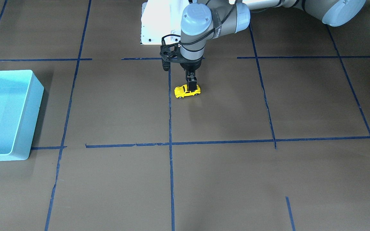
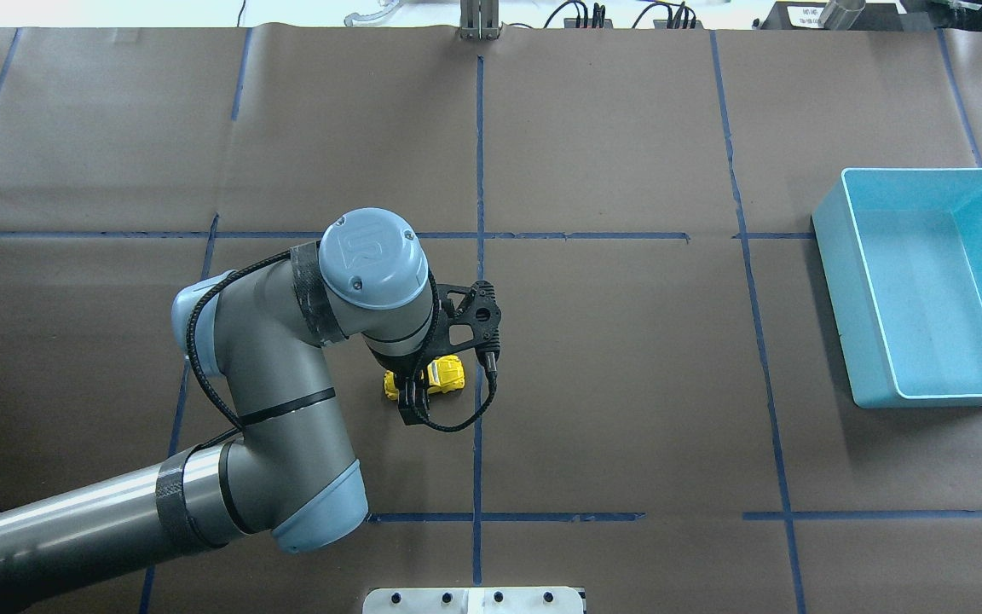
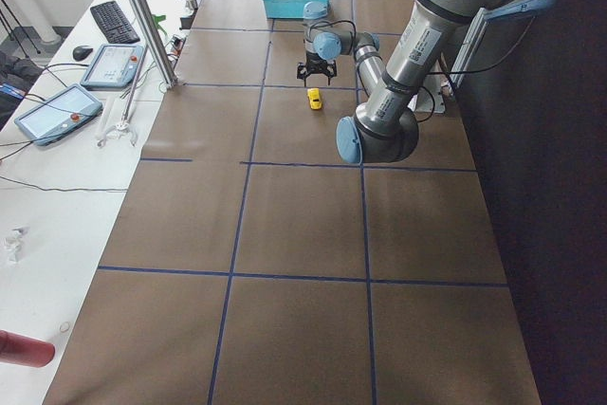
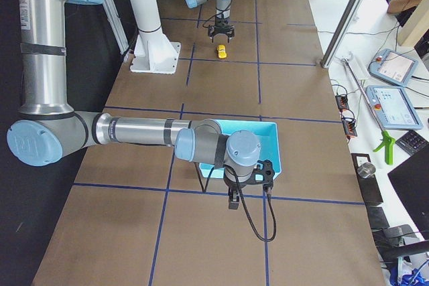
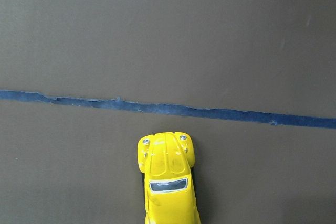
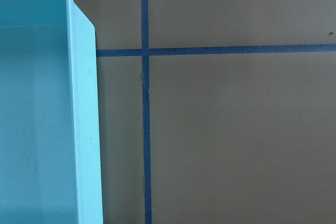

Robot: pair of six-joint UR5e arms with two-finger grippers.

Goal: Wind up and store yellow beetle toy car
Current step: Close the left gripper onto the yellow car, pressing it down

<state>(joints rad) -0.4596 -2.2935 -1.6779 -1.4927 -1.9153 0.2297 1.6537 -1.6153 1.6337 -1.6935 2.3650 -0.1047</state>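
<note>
The brown paper-covered table (image 2: 627, 384) carries a grid of blue tape. The turquoise plastic bin (image 2: 832, 273) sits at its right end, with the right gripper (image 4: 232, 200) beside it (parted or closed, I cannot tell). Mid-table, the left gripper (image 1: 190, 86) has its 2 fingers parted above the tiny yellow beetle toy car (image 1: 181, 92), which stands wheels-down, well apart from the bin.

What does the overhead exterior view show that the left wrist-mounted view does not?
Only the overhead view shows the left arm, the left gripper above the yellow beetle toy car, and the turquoise bin far off on the robot's right. Only the wrist view shows the car's bonnet, headlights and windscreen close up. Both show the car on the brown table beside a blue tape line.
</note>
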